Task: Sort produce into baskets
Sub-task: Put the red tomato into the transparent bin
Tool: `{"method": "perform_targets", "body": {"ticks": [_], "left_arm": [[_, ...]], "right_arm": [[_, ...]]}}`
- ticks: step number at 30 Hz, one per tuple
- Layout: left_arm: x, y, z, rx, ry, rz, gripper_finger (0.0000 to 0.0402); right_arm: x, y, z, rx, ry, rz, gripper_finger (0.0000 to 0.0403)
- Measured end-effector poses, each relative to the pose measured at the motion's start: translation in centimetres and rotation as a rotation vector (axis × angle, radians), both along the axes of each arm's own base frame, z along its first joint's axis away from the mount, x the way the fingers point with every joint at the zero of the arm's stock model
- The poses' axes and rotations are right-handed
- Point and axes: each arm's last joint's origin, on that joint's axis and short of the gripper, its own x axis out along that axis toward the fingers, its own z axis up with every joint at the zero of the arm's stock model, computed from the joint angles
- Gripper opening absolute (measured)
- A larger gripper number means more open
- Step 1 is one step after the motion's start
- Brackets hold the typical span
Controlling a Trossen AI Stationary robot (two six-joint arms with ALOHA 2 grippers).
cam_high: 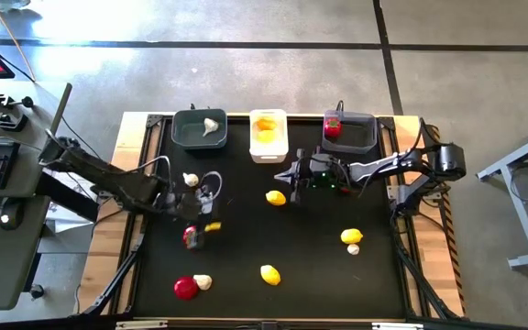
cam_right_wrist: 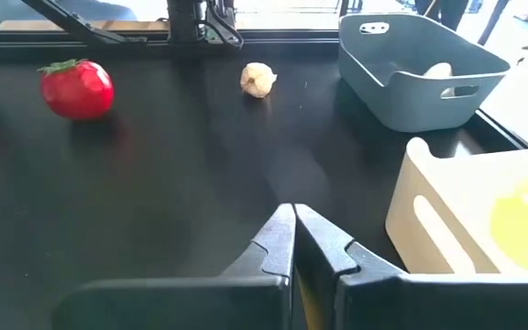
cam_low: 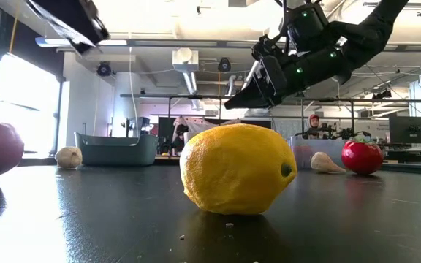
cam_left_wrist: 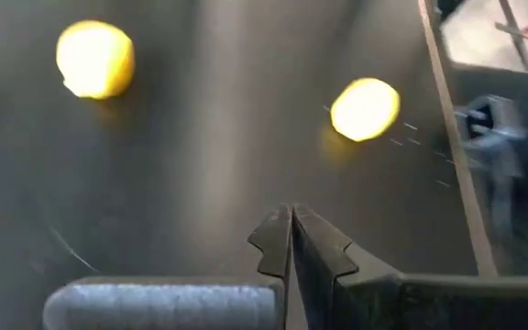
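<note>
produce (cam_high: 270,274) beside three baskets (cam_high: 268,136)

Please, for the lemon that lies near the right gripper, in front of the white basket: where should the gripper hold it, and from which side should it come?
Probably from straight above, closing across the narrow middle of the lemon. It lies alone on bare table, apart from the white basket, so both sides are free. Its pointed ends would likely slip. The right gripper, now shut, hangs just beside it.
</note>
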Motion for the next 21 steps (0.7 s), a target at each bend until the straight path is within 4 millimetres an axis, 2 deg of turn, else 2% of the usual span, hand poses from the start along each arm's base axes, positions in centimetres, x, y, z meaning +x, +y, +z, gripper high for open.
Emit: {"method": "perform_targets", "body": {"ticks": [6,12,16,21], "left_arm": [[-0.5,-4.6,1.8,-0.086,0.188,-0.029,0.0],[0.2,-9.5,2.0,-0.148,0.423,-0.105,0.0012],[1.0,-12.3,1.6,-0.202,0.556,-0.126,0.0046],[1.5,-14.3,0.5,-0.23,0.655,-0.058,0.0117]], "right_arm": [[0.0,0.0,0.0,-0.001,0.0,0.0,0.0],[0.0,0.0,0.0,0.016,-0.003,-0.008,0.0],[0.0,0.0,0.0,0.016,-0.002,-0.008,0.0],[0.1,0.4,0.0,0.016,-0.002,0.007,0.0]]}}
